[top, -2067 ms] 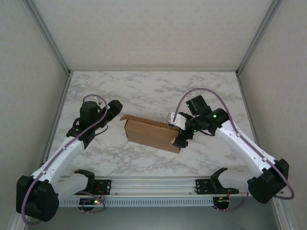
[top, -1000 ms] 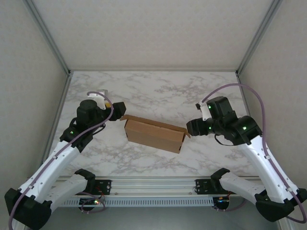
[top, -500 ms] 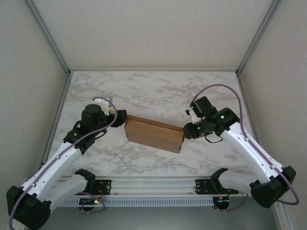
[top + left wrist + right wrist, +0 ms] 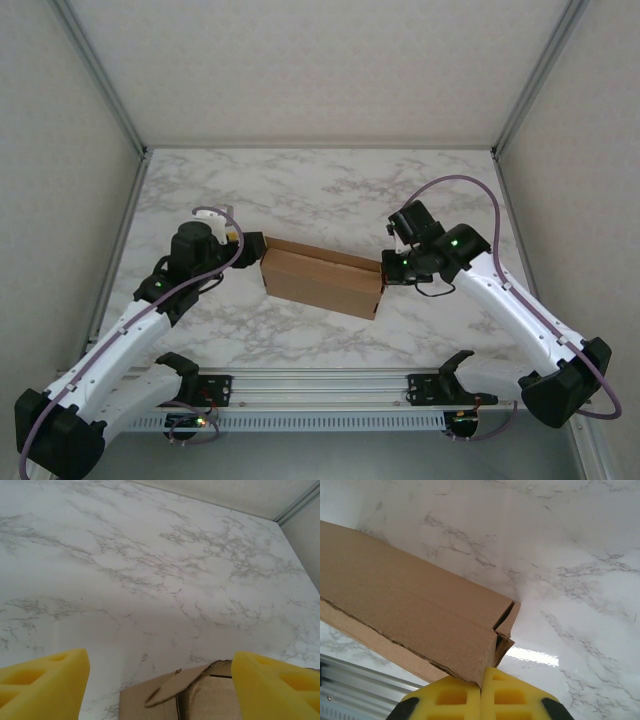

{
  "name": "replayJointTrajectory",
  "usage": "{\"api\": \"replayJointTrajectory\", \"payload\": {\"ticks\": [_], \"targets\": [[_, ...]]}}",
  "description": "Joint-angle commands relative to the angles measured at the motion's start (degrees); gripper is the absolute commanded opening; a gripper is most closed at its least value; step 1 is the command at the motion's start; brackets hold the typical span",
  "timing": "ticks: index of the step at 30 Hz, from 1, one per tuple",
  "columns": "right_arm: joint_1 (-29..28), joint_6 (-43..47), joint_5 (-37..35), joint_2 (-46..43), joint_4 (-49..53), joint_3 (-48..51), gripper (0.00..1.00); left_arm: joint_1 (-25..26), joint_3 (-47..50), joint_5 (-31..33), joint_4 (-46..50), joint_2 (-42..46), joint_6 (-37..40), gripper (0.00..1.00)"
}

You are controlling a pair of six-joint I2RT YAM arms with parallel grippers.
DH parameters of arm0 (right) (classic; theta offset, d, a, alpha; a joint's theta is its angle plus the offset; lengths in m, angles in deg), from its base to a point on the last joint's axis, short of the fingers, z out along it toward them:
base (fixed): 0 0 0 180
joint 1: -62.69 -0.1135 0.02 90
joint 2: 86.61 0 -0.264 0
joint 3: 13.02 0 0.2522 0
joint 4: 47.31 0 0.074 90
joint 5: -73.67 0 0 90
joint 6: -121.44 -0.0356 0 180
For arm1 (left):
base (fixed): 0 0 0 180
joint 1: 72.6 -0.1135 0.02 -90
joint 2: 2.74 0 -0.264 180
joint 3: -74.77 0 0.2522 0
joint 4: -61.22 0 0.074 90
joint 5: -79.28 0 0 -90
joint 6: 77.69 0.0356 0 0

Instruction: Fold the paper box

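The paper box is a thin brown cardboard box lying slantwise mid-table. My left gripper is at its left end, open. In the left wrist view the yellow fingers stand wide to either side of the box's end, where a curved flap sticks out loosely. My right gripper is at the box's right end, shut. In the right wrist view its pads are pressed together with the box's cardboard edge between them. They touch the near corner of the box, whose end flaps stand slightly ajar.
The marble table stretches bare behind the box up to the white back wall. A metal rail with the arm bases runs along the near edge. White side walls with aluminium posts close both sides.
My right gripper has closed and moved left up against the box's right end, where the flap that stuck out is now tucked in. My left gripper has edged right to the box's left end.
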Motion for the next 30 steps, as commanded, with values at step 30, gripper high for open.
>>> {"api": "replayJointTrajectory", "payload": {"ticks": [30], "targets": [[-2.79, 26.05, -9.92, 13.24, 0.31, -12.04, 0.00, 3.07, -6.83, 0.51, 6.51, 4.77, 0.42, 0.72]]}}
